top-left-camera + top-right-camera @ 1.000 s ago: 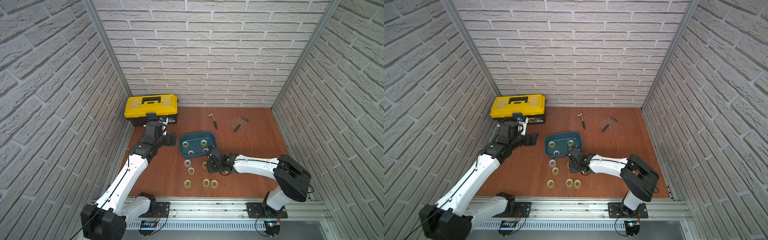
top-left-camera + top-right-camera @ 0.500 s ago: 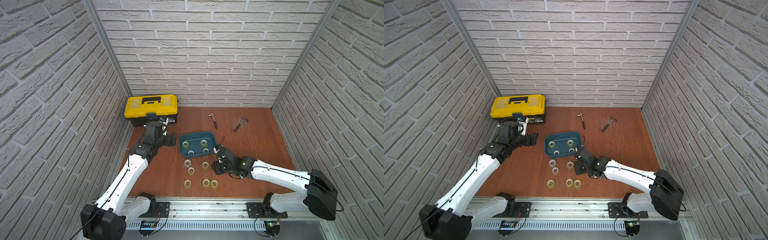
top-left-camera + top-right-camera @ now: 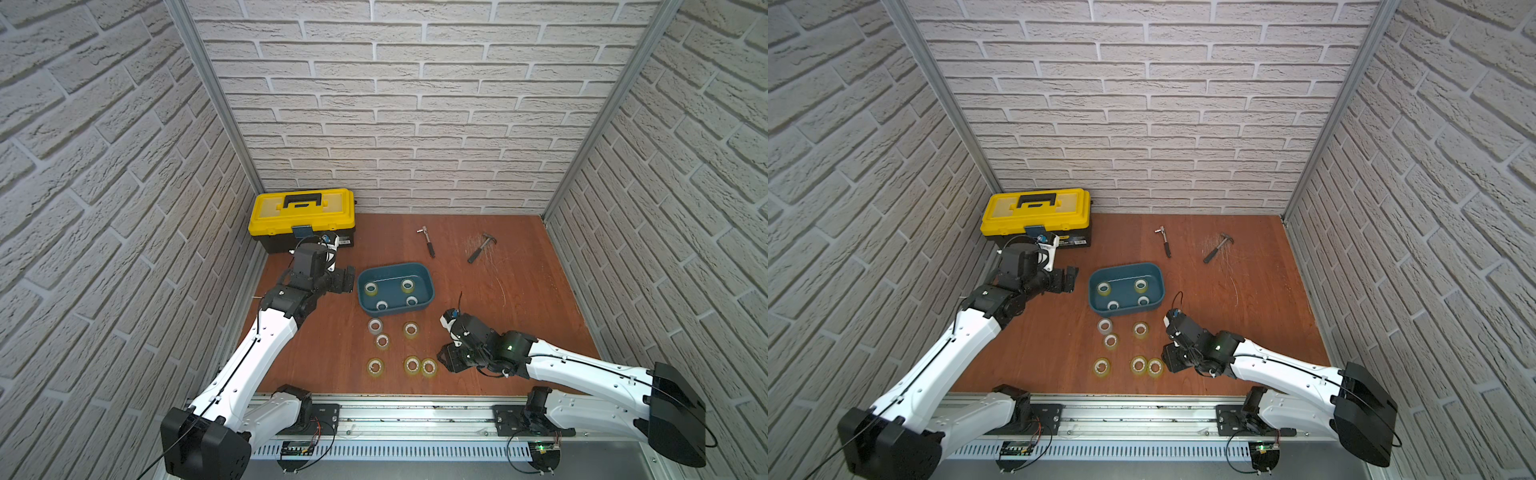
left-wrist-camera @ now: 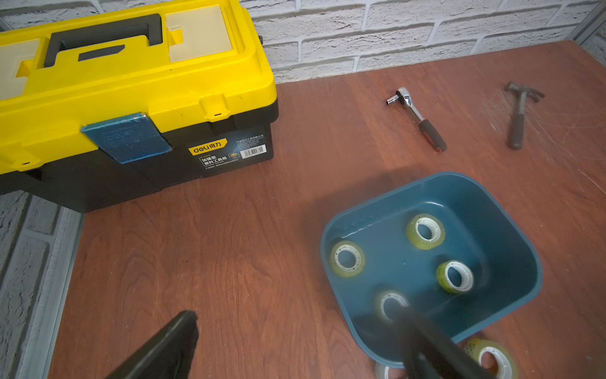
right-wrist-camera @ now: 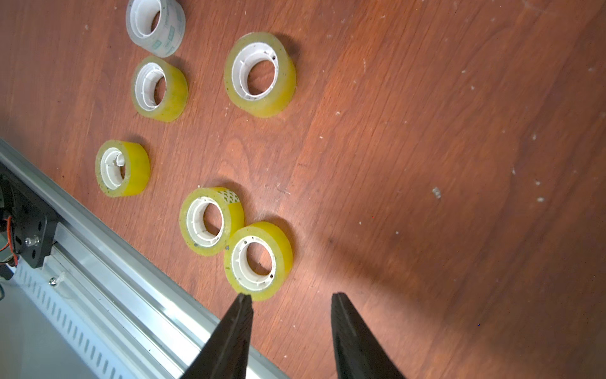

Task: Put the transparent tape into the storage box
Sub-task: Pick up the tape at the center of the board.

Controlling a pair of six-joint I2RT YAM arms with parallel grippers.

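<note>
Four tape rolls (image 3: 370, 288) already lie flat in the storage box (image 3: 392, 266) at mid-table. Six loose rolls (image 3: 382, 341) rest on the wood just nearer than the box. The rightmost roll (image 5: 259, 261) of the near row looks like the one in hand. It lies flat, close to the table's near edge, and touches its neighbour roll (image 5: 211, 221) on the left.

The right gripper (image 5: 291, 296) sits low just right of that roll, its jaws apart and empty. In the right wrist view one fingertip (image 5: 244, 298) is at the roll's rim and the other is over bare wood. The gap is therefore beside the roll, not around it.

Closing from this position would likely catch nothing, or pinch only the rim and send the roll skidding. A push leftward could shove the touching neighbour along with it. A push toward the near side could send either roll onto the metal rail (image 5: 108, 262). The rolls' smooth sides also invite a slip unless the grip sits square across the ring.

The left gripper (image 4: 293, 311) hangs just left of the box, jaws wide apart and holding nothing. The toolbox (image 3: 302, 210), ratchet (image 3: 428, 242) and hammer (image 3: 480, 248) lie far back, well clear.
</note>
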